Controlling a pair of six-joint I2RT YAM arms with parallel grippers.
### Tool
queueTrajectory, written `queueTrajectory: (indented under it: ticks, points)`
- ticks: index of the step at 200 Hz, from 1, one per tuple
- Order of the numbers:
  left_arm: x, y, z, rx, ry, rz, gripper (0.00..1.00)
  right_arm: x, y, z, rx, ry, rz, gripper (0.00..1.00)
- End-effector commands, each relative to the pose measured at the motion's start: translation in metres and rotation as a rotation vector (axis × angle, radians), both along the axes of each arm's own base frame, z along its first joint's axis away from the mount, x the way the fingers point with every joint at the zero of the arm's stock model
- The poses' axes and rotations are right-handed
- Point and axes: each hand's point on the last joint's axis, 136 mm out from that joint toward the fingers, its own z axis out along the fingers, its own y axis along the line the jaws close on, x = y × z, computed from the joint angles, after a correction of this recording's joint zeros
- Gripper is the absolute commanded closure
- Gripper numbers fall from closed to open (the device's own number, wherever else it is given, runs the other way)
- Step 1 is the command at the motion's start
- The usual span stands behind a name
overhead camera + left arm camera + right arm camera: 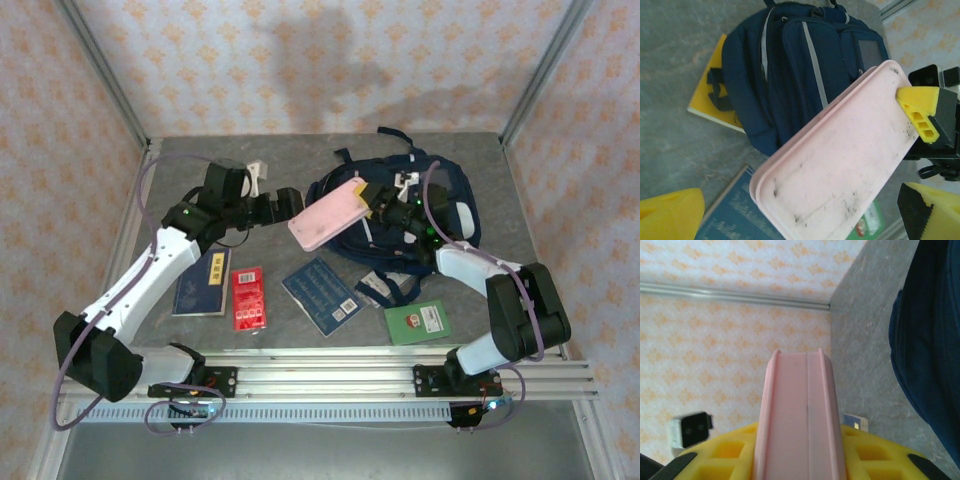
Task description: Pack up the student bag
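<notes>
the right end effector [385, 207] pinches one short end of the pink case [328, 215]. the case's long axis points left, away from the student bag [447, 178], which lies just right of centre on the table [200, 170], just under that arm. the left end effector [290, 200] stands spread at the case's free end, gripping nothing. the right arm is nearer.

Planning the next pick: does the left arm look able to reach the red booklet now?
Probably yes: the left tool stands open, and the red booklet lies flat and uncovered beside that arm.
</notes>
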Motion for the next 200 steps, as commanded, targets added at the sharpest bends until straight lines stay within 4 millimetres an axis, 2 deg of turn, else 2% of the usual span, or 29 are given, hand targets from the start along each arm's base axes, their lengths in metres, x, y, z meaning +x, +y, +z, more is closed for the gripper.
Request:
queueTrajectory:
  ticks: [1,23,52,81,113,172,200]
  points:
    - [0.004,-0.01,0.004,-0.222,0.082,0.088,0.0,0.006,-0.014,0.049,0.121,-0.129,-0.089,0.8]
    - [0.008,-0.016,-0.007,-0.355,0.13,0.144,0.0,0.009,-0.02,0.056,0.171,-0.134,-0.126,0.8]
    - [0.017,-0.024,-0.004,-0.517,0.132,0.176,0.0,0.01,-0.024,0.067,0.264,-0.147,-0.144,0.81]
    - [0.022,-0.029,0.012,-0.599,0.091,0.155,0.01,0.009,-0.025,0.077,0.321,-0.157,-0.137,0.81]
    - [0.025,-0.033,0.032,-0.65,0.046,0.13,0.04,0.006,-0.025,0.077,0.331,-0.155,-0.129,0.81]
    - [0.018,-0.061,0.058,-0.739,0.012,0.01,0.3,0.007,-0.026,0.075,0.338,-0.146,-0.136,0.81]
    - [0.014,-0.071,0.062,-0.734,0.011,-0.027,0.42,0.008,-0.025,0.075,0.342,-0.147,-0.134,0.81]
